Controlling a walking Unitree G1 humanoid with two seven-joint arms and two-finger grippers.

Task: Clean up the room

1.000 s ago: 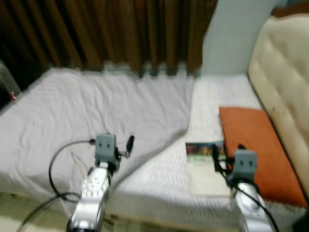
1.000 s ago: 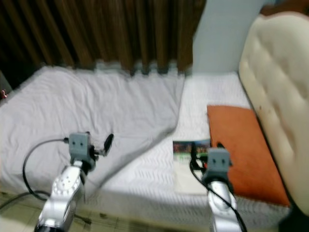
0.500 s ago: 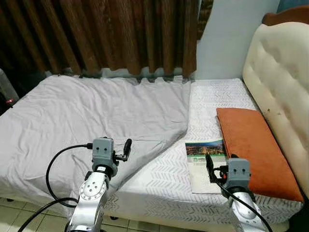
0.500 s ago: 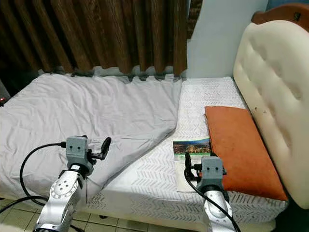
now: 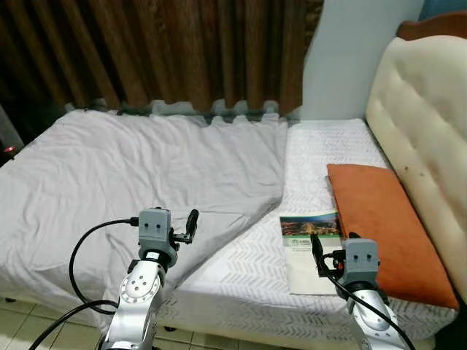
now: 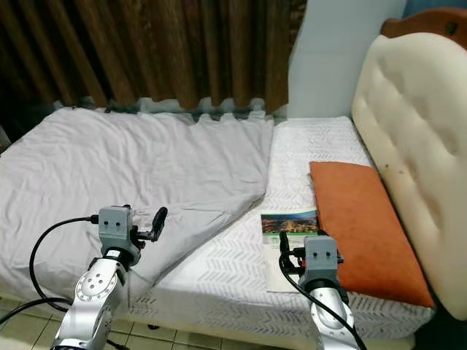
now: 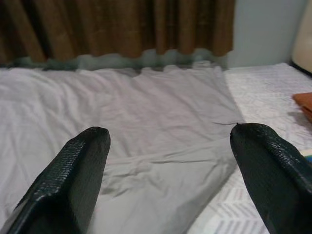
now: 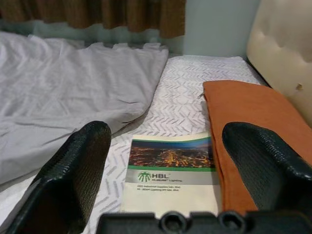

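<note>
A booklet (image 5: pixel 309 248) with a city photo and a green band lies flat on the white patterned mattress (image 5: pixel 328 142), touching the edge of an orange pillow (image 5: pixel 383 226). A grey sheet (image 5: pixel 139 171) covers the bed's left part, its corner folded back diagonally. My right gripper (image 8: pixel 165 161) is open, held low just in front of the booklet (image 8: pixel 170 170). Over the grey sheet's (image 7: pixel 146 122) near edge, my left gripper (image 7: pixel 168 165) is open with nothing between its fingers.
A cream tufted headboard (image 5: pixel 427 109) rises on the right behind the pillow. Brown curtains (image 5: pixel 168 51) hang behind the bed, next to a pale wall (image 5: pixel 350 58). Tiled floor (image 5: pixel 29 332) shows at the bed's near edge. A black cable (image 5: pixel 80 251) loops from my left arm.
The view was blurred a second ago and is sharp now; the camera has shifted slightly. Both grippers stay open in about the same places.
</note>
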